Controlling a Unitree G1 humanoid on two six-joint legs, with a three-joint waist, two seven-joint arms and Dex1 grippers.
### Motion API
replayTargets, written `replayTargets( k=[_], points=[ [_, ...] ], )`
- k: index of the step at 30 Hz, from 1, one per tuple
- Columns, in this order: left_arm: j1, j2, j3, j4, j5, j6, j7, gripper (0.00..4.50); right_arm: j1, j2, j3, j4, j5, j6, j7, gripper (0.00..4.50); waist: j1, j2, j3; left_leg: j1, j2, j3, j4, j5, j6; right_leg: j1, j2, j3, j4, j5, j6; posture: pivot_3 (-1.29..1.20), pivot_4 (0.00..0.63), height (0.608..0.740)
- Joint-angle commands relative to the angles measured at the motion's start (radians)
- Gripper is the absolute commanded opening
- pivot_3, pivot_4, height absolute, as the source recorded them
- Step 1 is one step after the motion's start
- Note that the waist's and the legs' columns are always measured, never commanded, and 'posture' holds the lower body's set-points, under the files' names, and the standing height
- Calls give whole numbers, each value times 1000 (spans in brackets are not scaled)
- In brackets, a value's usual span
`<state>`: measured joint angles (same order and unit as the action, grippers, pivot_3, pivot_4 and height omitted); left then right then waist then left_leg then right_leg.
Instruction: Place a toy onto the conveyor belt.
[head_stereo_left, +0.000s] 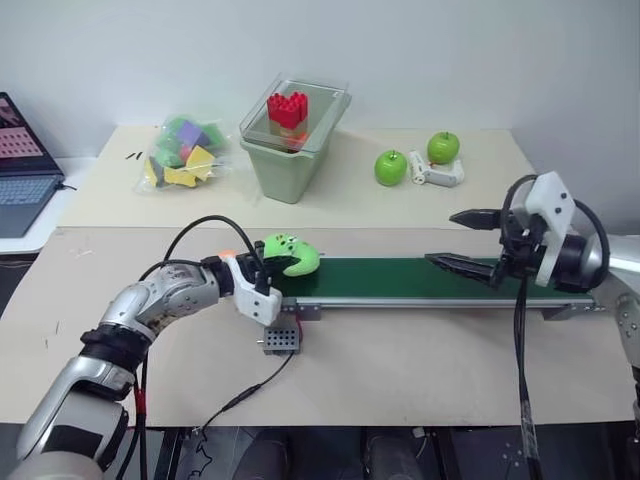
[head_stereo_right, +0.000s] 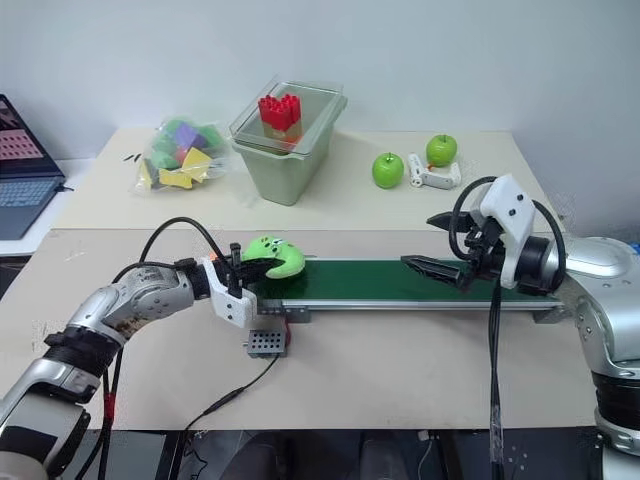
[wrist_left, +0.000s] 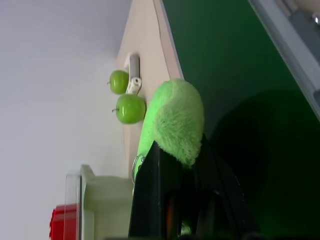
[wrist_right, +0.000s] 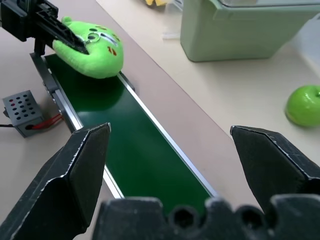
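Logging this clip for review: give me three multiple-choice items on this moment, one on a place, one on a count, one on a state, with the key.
1. Where is the toy?
A. inside the lidded bin
B. at the conveyor belt's left end
C. beside the laptop

2. How many green apples are on the far table?
A. two
B. one
C. four

3. How is the right tool?
A. shut on the toy
B. shut on an apple
C. open, holding nothing

Key: 1 B, the toy sits over the belt's left end in the left tool. 2 A, two apples flank a small white object. 3 C, its fingers stand apart over the belt.
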<state>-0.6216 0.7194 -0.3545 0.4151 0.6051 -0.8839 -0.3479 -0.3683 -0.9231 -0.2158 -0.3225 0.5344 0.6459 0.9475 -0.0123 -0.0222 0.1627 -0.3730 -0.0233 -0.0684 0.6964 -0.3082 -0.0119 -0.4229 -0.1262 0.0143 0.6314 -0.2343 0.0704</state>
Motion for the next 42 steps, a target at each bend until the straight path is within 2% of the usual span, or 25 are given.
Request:
replayTargets(
  k=[1,10,11,19,20,23,26,29,31,35,37,40,42],
  points=[
    [-6,6,-11,2,1,-50,5,12,41,-46,-78,-39,26,13,16,4500,0,0,0,0,0,0,0,0,0,0,0,0,0,0,0,0,150,740],
    [54,57,-12,-34,-24,-123,-31,12,67,-75,-91,-24,20,-2,39,4500,-8,1,0,3,0,2,0,-1,2,1,0,1,1,0,0,0,150,740],
    [60,60,-11,-40,-31,-124,-36,713,65,-74,-89,-23,20,-2,39,4500,-7,1,0,4,0,2,0,-1,2,1,0,2,1,0,0,0,150,740],
    [66,88,-4,-31,-42,-108,-76,3356,54,-70,-79,-17,19,-7,40,4500,-2,1,0,3,0,2,1,-1,2,2,0,2,1,0,0,0,150,740],
    [69,96,-2,-35,-47,-108,-82,3468,53,-70,-79,-15,19,-8,41,4500,-2,1,0,3,0,2,1,-1,2,2,0,2,1,0,0,0,150,740],
    [72,123,12,-43,-85,-104,-106,4461,50,-71,-76,-11,17,-10,43,4500,-3,1,-1,4,0,2,1,-1,2,2,0,2,1,0,0,0,150,740],
    [96,166,29,-81,-196,-74,-170,4461,50,-72,-77,-4,15,-15,48,4500,-8,1,-1,4,0,3,1,-1,2,1,0,2,1,0,0,0,150,740],
    [161,213,48,-156,-459,117,-348,4461,50,-74,-79,5,12,-21,57,4500,-14,1,-1,4,1,3,1,-1,2,1,0,2,4,0,0,0,150,740],
    [198,237,83,-253,-657,378,-477,4461,48,-78,-80,14,10,-25,64,4500,-16,1,-1,4,1,3,1,-1,2,0,0,2,5,0,0,0,150,740],
    [191,270,140,-418,-890,796,-615,4461,40,-86,-74,32,3,-37,78,4500,-13,1,0,4,1,2,3,-2,4,0,0,2,9,-1,1,0,150,740],
    [141,250,172,-493,-1015,1035,-619,4461,26,-91,-68,46,-3,-44,87,4500,-11,1,0,4,1,2,5,-2,4,1,0,2,9,-1,1,0,150,740],
    [-15,128,251,-555,-1180,1342,-468,4461,2,-89,-62,48,0,-45,85,4500,-2,0,0,4,0,2,8,-2,5,2,0,2,11,-1,1,0,150,740],
    [-79,89,306,-584,-1283,1485,-439,4461,-5,-86,-58,37,6,-40,81,4500,-4,0,0,2,1,0,12,-3,5,2,1,1,12,-1,1,0,150,740]
  ],
)
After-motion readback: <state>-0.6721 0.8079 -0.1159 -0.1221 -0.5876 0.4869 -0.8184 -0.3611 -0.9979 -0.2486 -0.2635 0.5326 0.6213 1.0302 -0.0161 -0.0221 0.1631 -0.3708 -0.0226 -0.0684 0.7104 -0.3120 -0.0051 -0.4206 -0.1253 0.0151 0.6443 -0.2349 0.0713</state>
